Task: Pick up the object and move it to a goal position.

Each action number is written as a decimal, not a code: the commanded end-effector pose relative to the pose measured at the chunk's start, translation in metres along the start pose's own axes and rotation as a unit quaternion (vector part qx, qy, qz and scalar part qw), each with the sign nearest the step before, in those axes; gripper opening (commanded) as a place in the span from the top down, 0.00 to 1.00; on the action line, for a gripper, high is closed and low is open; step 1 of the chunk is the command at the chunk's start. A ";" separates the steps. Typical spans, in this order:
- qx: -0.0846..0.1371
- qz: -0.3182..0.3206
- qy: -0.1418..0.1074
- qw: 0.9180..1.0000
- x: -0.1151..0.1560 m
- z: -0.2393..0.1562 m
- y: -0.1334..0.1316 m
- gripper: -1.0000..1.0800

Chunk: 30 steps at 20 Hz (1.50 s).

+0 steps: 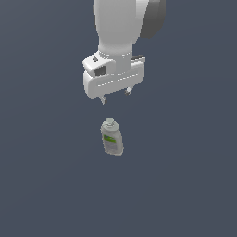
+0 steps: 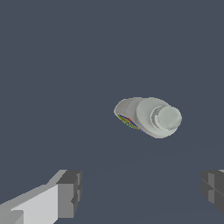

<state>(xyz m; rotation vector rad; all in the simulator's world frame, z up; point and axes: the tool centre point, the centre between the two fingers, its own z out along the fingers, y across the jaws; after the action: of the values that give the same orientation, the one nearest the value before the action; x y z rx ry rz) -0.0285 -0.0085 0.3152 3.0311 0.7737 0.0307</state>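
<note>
I see only a flat dark grey-blue floor, evenly lit; I can make out no walls or furniture.

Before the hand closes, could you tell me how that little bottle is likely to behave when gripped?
The bottle stands upright on a narrow base, so it may tip if nudged. Its flattish body looks rigid. The open hand spans wider than it, so an off-centre grip might twist it.
</note>
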 end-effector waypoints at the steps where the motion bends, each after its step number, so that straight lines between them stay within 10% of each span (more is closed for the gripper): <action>1: 0.000 -0.032 -0.001 0.999 0.003 0.002 0.003 0.04; 14: 0.004 -0.192 -0.003 0.981 0.019 0.015 0.019 0.04; 30: 0.010 -0.364 -0.004 0.931 0.036 0.032 0.038 0.04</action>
<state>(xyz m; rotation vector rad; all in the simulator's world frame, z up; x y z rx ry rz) 0.0197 -0.0242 0.2858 2.5746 1.7945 0.0018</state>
